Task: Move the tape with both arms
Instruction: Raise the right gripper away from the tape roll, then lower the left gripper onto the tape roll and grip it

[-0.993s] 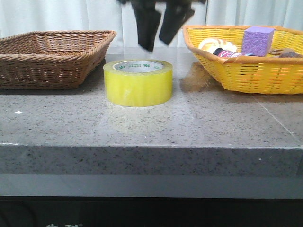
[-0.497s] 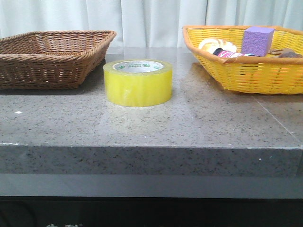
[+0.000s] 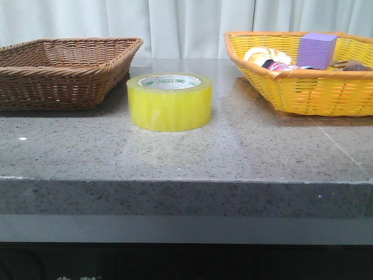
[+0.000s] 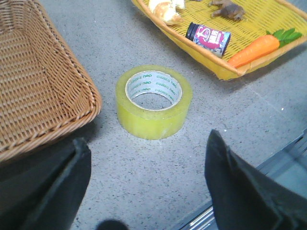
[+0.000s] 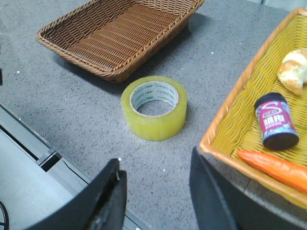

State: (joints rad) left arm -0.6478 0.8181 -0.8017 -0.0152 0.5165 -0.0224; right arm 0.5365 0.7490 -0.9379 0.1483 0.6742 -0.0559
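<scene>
Your tape sits flat on the table, brown basket at 9 o'clock, yellow basket at 3; both arms' fingers partly open, holding nothing

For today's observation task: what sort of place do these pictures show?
Probably an indoor test bench: a grey stone table before pale curtains, laid with a tape roll between a brown basket and a yellow basket of small props.

bright, even | soft shadows | end effector fingers blurred
</scene>
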